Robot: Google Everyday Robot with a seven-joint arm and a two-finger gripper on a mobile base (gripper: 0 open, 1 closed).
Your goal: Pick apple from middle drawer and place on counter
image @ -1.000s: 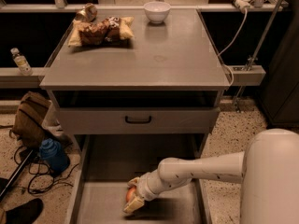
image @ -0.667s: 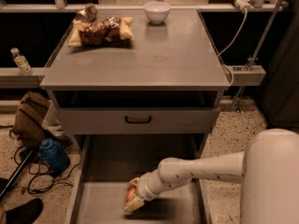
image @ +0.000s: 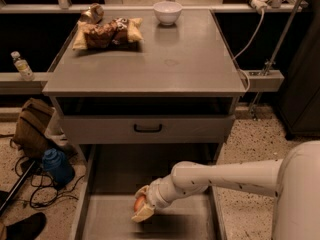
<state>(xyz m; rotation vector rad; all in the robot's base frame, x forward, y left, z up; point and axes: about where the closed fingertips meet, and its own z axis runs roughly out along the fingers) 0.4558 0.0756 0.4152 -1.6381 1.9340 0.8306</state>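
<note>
The middle drawer [image: 110, 219] is pulled out low in the view, with a grey flat floor. The red-orange apple [image: 138, 203] sits between the fingers of my gripper [image: 141, 206], just above the drawer floor near its middle. The white arm reaches in from the lower right. The gripper is shut on the apple, which is partly hidden by the fingers. The counter [image: 150, 59] is the grey cabinet top above, with a faint ring mark.
A chip bag [image: 107, 33] and a can [image: 92, 13] lie at the counter's back left, a white bowl [image: 167, 11] at the back middle. A closed drawer front with black handle [image: 147, 128] sits above the open drawer. Bags, cables and a bottle lie at left.
</note>
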